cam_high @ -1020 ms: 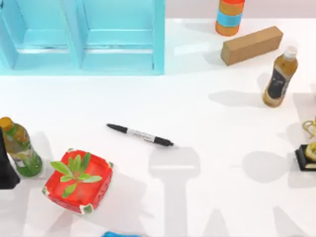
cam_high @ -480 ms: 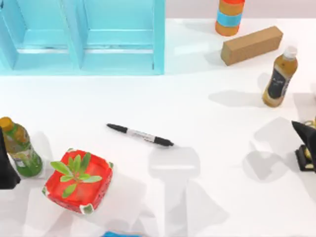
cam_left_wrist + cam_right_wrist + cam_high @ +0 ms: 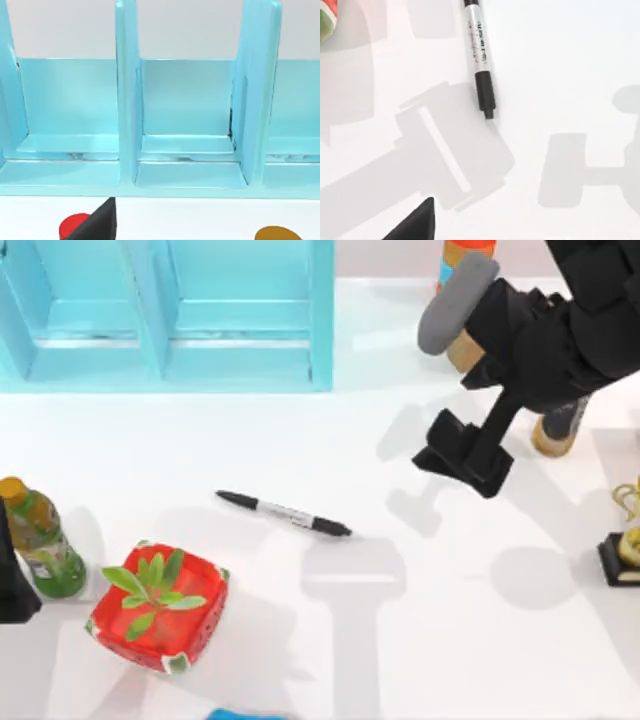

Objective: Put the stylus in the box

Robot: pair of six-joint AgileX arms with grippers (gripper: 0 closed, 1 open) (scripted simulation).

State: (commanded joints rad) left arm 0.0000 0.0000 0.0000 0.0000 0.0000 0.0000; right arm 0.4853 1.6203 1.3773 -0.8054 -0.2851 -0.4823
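The stylus (image 3: 283,513), black at both ends and white-grey in the middle, lies flat on the white table near its centre. In the right wrist view the stylus (image 3: 479,55) lies just ahead of a black fingertip (image 3: 417,225). My right gripper (image 3: 463,455) hangs open and empty above the table, to the right of the stylus and apart from it. The light-cyan box (image 3: 320,315) with inner dividers stands at the back left; the left wrist view faces the box (image 3: 127,100). My left gripper (image 3: 12,585) stays parked, open, at the left edge.
A green bottle (image 3: 40,540) and a red container with green leaves (image 3: 158,605) stand at the front left. Behind the right arm are an orange can (image 3: 455,252) and a brown bottle (image 3: 550,435). A golden figure on a black base (image 3: 625,550) stands at the right edge.
My right arm has swung in from the right edge to the back right of the table, now covering the brown block and most of the brown bottle. The stylus has not moved.
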